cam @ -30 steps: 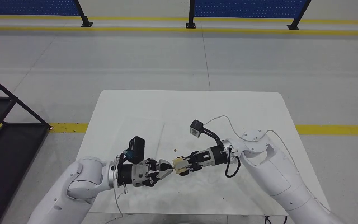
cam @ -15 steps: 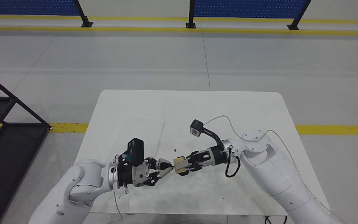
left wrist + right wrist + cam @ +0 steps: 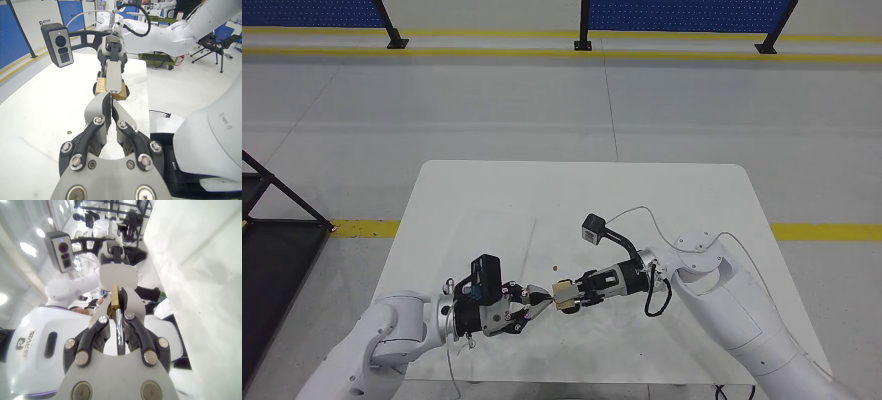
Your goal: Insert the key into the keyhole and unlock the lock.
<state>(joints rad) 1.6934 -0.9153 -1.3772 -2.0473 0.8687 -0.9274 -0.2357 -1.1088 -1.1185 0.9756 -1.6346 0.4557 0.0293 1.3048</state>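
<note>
Above the white table's (image 3: 662,200) front part, my right gripper (image 3: 569,296) is shut on a brass padlock (image 3: 563,291). In the right wrist view the padlock (image 3: 114,294) stands edge-on between the pads, its silver shackle (image 3: 119,323) pointing back toward the wrist. My left gripper (image 3: 540,296) faces it from the opposite side. In the left wrist view its tips (image 3: 110,97) are pressed together right at the padlock's (image 3: 100,87) lower edge. A thin metal sliver shows between the pads; the key itself is hidden.
A small brown speck (image 3: 69,132) lies on the table below the grippers. A black cart (image 3: 262,250) stands off the table's left side. Blue barriers and yellow floor lines run behind the table.
The left arm's wrist has shifted slightly toward the table's front edge, tips staying at the padlock. The right arm and padlock have held still.
</note>
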